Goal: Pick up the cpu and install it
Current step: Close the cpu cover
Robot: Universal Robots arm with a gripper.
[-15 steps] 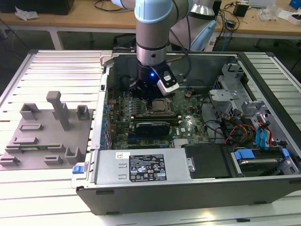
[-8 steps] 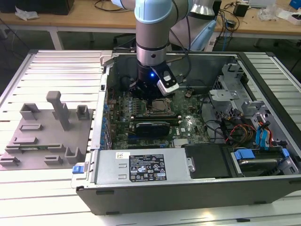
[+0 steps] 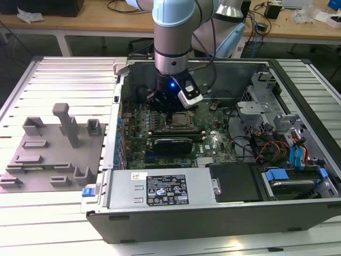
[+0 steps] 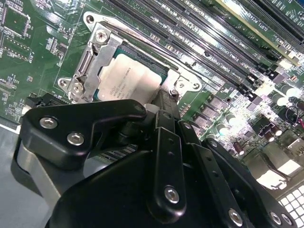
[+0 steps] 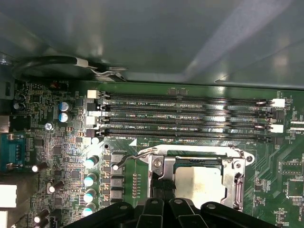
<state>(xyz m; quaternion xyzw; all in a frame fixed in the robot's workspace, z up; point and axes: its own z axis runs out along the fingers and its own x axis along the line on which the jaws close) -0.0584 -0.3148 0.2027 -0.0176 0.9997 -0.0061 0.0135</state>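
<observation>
One cpu [image 5: 199, 183], flat in its metal frame [image 5: 239, 183] in the first wrist view, looks light, stiff, fragile, best held by its rims; the gripper [image 5: 161, 189] hangs at its edge, closed on nothing.

We find print in three places, only the lettering by the slots clear enough to read in part — a black-and-white label [image 3: 167, 190] on the power supply [image 3: 128, 194], tiny white lettering beside the memory slots [image 5: 185, 114] in the first wrist view, and faint grey lines on the cpu [image 4: 128, 78] in the second wrist view.
</observation>
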